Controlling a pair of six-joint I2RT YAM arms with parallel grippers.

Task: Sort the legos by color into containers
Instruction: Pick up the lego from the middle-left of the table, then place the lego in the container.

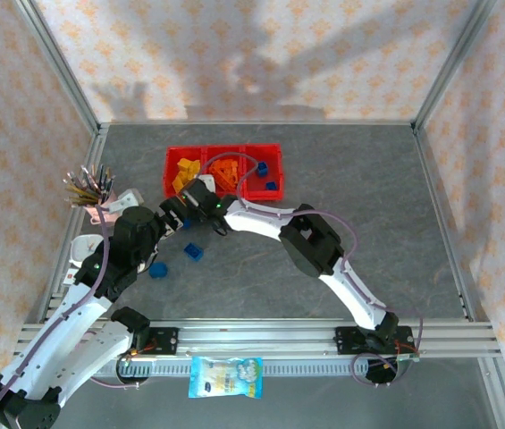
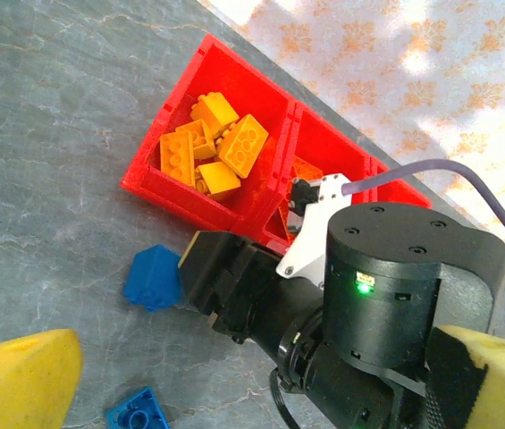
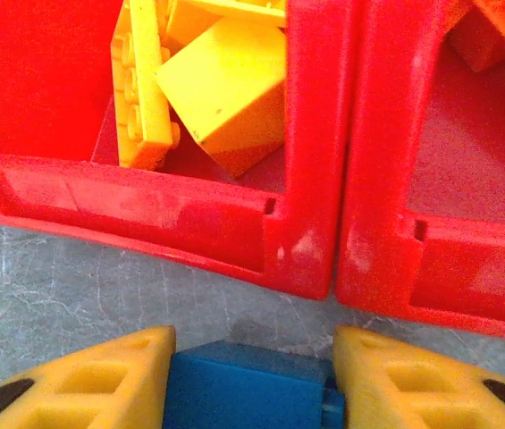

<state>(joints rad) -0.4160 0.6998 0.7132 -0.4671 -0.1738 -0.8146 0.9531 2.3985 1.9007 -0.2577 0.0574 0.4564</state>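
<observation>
Nearest me, my left gripper (image 2: 252,380) hangs with its yellow fingers (image 2: 20,375) spread wide, and past it my right gripper (image 3: 254,350) is clamped on a blue plastic brick (image 3: 248,393) sitting on the grey stone-look table (image 3: 55,259) just before the joined red plastic bins (image 3: 310,241), yellow-orange bricks (image 3: 225,89) heaped in the left one.

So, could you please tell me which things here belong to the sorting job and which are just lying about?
Job: red bins, yellow bricks, orange pieces, loose blue bricks, blue brick in the right claw.
Lying about: pencil cup, snack packet.
</observation>
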